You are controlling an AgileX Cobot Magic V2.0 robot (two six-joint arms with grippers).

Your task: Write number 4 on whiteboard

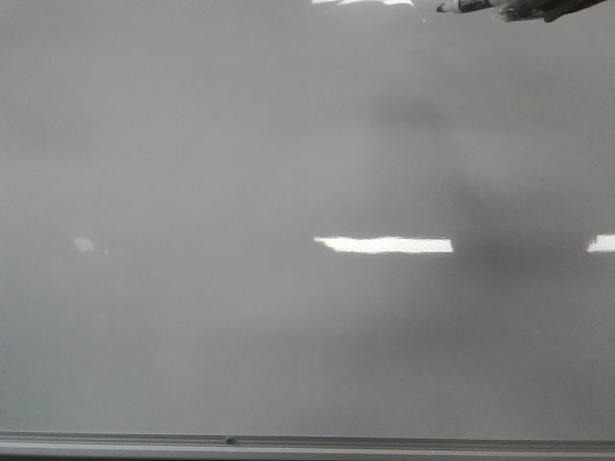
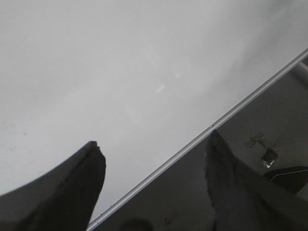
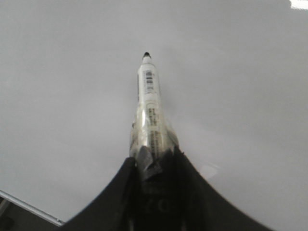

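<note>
1. Your right gripper (image 3: pixel 154 166) is clamped on a taped marker (image 3: pixel 150 103) whose tip points ahead of the fingers, likely so the nib reaches the whiteboard (image 1: pixel 240 317) first
2. Your left gripper (image 2: pixel 154 185) stands wide and empty over the board's rim
3. No number 4 shows yet; the board beneath both grippers is unmarked
4. No containers in view

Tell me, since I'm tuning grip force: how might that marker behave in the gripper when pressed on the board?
The marker looks rigid, so it probably won't bend. Its smooth barrel could slip, though tape-like wrap at the right gripper likely steadies it. On the glossy whiteboard, the tip may skate.
</note>
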